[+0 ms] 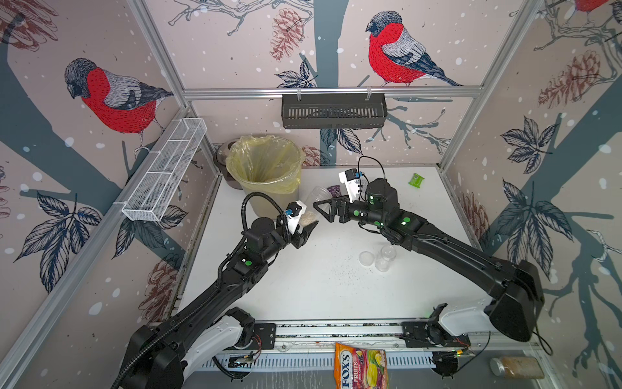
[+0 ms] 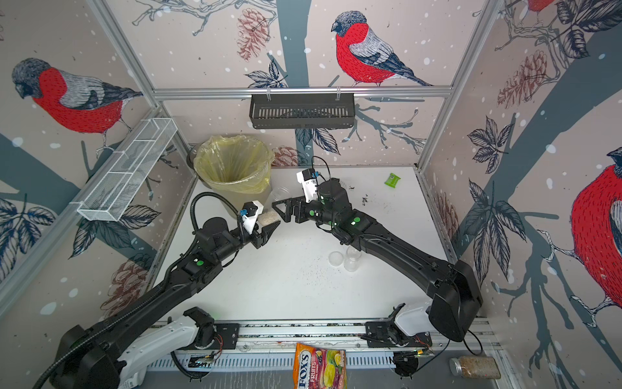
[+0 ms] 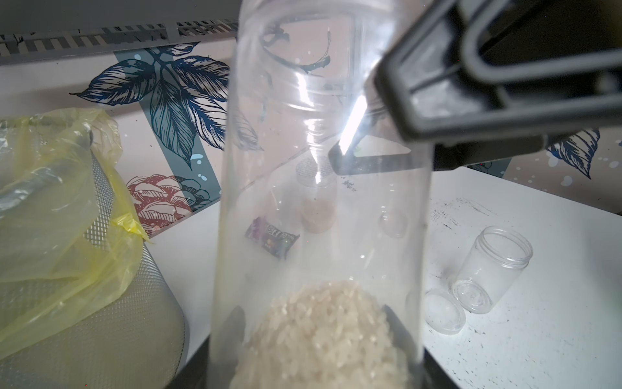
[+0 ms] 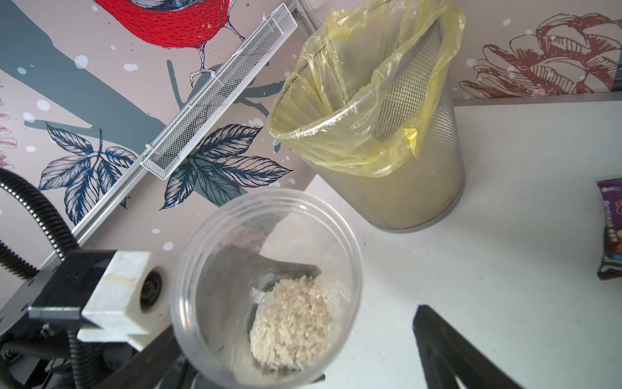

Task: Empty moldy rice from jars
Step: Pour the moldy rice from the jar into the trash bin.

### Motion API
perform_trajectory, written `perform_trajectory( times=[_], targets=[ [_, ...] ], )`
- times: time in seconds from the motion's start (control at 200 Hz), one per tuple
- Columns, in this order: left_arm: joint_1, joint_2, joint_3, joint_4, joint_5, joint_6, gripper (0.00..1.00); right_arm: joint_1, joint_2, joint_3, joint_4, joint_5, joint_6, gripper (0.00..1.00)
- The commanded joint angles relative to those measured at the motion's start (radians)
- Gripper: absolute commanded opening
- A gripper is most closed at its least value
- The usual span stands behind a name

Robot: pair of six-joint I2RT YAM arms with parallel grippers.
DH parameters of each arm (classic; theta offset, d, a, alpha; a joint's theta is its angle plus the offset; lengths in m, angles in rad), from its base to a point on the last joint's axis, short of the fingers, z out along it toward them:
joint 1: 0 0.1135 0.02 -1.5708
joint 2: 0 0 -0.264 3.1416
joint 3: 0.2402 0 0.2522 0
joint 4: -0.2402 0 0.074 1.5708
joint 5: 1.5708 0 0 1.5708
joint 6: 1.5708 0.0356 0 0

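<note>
Jar (image 4: 269, 242): slim, clear, with a shallow heap of rice (image 4: 292, 330) settled at its base. It is held off the desk (image 1: 319, 289), just beside the bin (image 1: 269, 198). Holder: your left pincer (image 1: 307, 226), clamped narrow on the base end. Long axis: slanted, running from that pincer up and away. The mouth end points at your right pincer (image 1: 321, 212), whose jaws are spread wide, holding nothing, just short of the rim. Lid: off, the mouth is open. Handling, as judged: carry the mouth over the bin before tipping past level, so no grains land on the desk.
</note>
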State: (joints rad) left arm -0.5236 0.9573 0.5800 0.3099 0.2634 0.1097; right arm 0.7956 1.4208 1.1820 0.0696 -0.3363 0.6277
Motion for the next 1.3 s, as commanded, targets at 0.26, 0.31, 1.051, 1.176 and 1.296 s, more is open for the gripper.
perform_trajectory(
  times=[0.26, 0.31, 1.051, 1.176, 1.296],
  targets=[
    [0.001, 0.000, -0.012, 0.084, 0.022, 0.002, 0.00, 0.010, 0.082, 0.057, 0.090, -0.037, 0.038, 0.88],
    [0.001, 0.000, -0.014, 0.086, 0.023, 0.002, 0.00, 0.009, 0.089, 0.057, 0.098, -0.046, 0.044, 0.86],
    [0.002, -0.034, -0.058, 0.175, -0.046, -0.028, 0.61, 0.002, 0.120, 0.078, 0.123, -0.026, 0.133, 0.43],
    [0.001, -0.041, -0.070, 0.192, -0.065, -0.024, 0.82, 0.001, 0.139, 0.117, 0.067, -0.003, 0.135, 0.41],
    [0.002, -0.026, -0.070, 0.217, -0.054, -0.018, 0.98, -0.005, 0.159, 0.159, 0.043, 0.023, 0.158, 0.40]
  ],
)
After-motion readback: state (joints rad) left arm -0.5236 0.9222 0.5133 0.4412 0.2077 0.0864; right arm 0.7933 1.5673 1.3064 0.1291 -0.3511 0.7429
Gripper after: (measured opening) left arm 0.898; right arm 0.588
